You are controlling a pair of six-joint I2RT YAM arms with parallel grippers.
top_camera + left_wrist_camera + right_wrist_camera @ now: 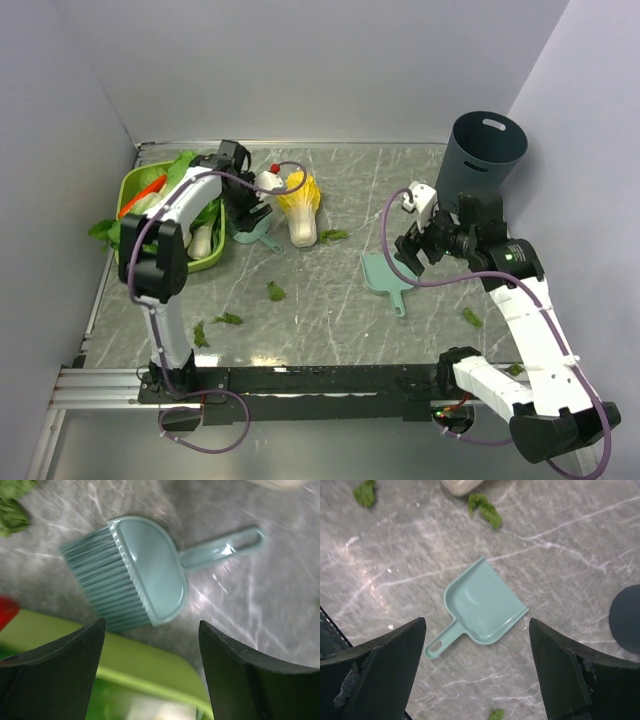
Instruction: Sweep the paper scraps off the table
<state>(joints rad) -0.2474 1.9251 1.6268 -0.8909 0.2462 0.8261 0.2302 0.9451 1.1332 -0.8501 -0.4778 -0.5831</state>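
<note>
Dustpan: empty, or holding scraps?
Empty: the dustpan lies flat on the table, its scoop bare; the paper scraps in view lie outside it.

R wrist cam: my right gripper (477,625) hangs over the table (570,545), jaws wide apart, nothing btwn them. Teal dustpan (482,602) lies flat on the marble under the gap, handle angled back toward me and to the left, mouth facing away. Paper scraps (485,509): two beyond the pan, one on the near side. Pale obj (462,485) just beside a far scrap, can't ID. Dark round obj (625,617) at right, cut off.
</note>
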